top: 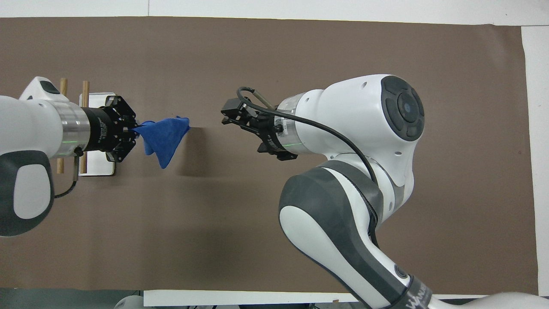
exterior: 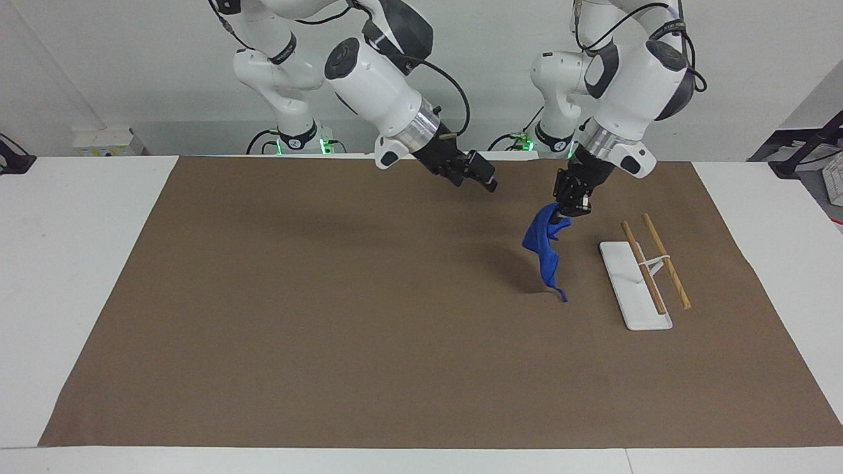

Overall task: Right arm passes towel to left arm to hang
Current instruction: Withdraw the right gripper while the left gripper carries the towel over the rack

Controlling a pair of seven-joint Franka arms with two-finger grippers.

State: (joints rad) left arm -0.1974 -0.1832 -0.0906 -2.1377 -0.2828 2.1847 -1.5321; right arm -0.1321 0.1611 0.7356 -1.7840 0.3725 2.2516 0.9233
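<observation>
Robotics laboratory, two white jointed arms (exterior: 385, 85) mounted at the edge of a white counter (exterior: 79, 263), brown paper mat (exterior: 329, 329) as work surface, bare pale wall, exposed black cables, green status lights at the arm bases.

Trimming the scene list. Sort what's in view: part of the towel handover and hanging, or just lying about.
Part of the job:
- towel, hanging from the left tool
- right tool, open and apart from it
- rack

Just lying about:
- brown mat
</observation>
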